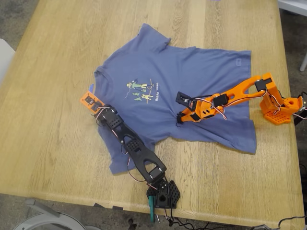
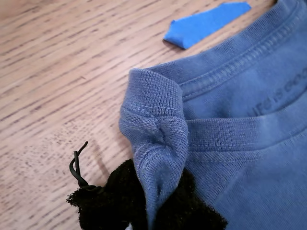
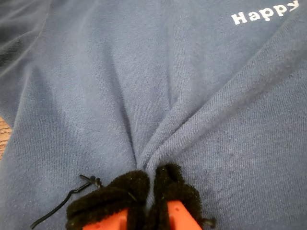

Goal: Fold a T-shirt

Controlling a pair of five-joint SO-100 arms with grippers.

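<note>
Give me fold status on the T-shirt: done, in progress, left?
Done: no fold yet; the T-shirt lies spread flat on the table. In hand: my first gripper pinches the collar, my second gripper pinches a ridge of chest fabric below the print. Left: every fold.

Slate-blue T-shirt with green, yellow, white print; pale wood-grain table.
</note>
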